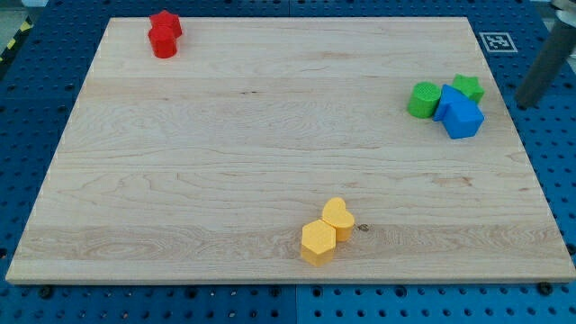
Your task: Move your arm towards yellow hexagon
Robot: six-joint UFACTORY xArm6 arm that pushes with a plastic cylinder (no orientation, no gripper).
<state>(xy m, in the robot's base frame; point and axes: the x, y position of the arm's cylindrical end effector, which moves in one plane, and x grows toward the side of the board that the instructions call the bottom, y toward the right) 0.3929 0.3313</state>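
Observation:
The yellow hexagon (318, 241) lies near the view's bottom edge of the wooden board (225, 144), a little right of centre. A yellow heart-shaped block (337, 217) touches it on its upper right. My tip (523, 105) is at the view's far right, just off the board's right edge. It is far up and right of the yellow hexagon and just right of the blue and green cluster.
At the right, a green cylinder (423, 99), a green star (467, 87) and two blue blocks (461, 114) sit packed together. Two red blocks (164, 34) sit at the top left. A marker tag (497, 40) is beside the top right corner.

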